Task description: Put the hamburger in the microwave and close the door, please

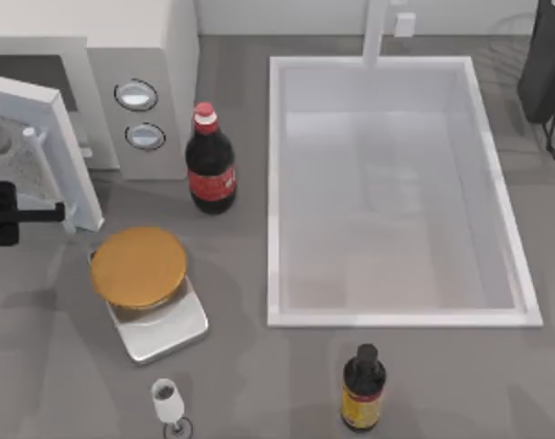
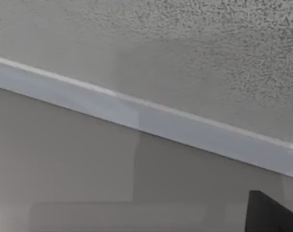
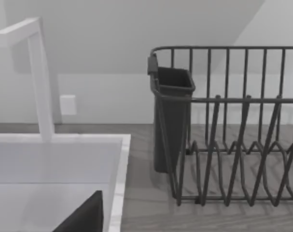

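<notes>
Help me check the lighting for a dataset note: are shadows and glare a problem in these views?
Top view: even light, soft shadows beside the kitchen scale and cola bottle, no glare. Left wrist view: flat grey surfaces, faint shading. Right wrist view: dish rack crisp, softly lit.

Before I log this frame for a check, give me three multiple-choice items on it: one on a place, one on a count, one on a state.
1. Where does the hamburger sit?
A. in the sink
B. on the kitchen scale
C. inside the microwave

2. How many round dials does the microwave show?
A. two
B. one
C. four

3. How does the door stand?
A. shut flat
B. taken off
C. swung open

Answers:
1. C: the bun lies inside the microwave.
2. A: two silver-rimmed dials sit one above the other beside the cola bottle.
3. C: the panel angles out from the front, with the left end effector at its edge.
</notes>
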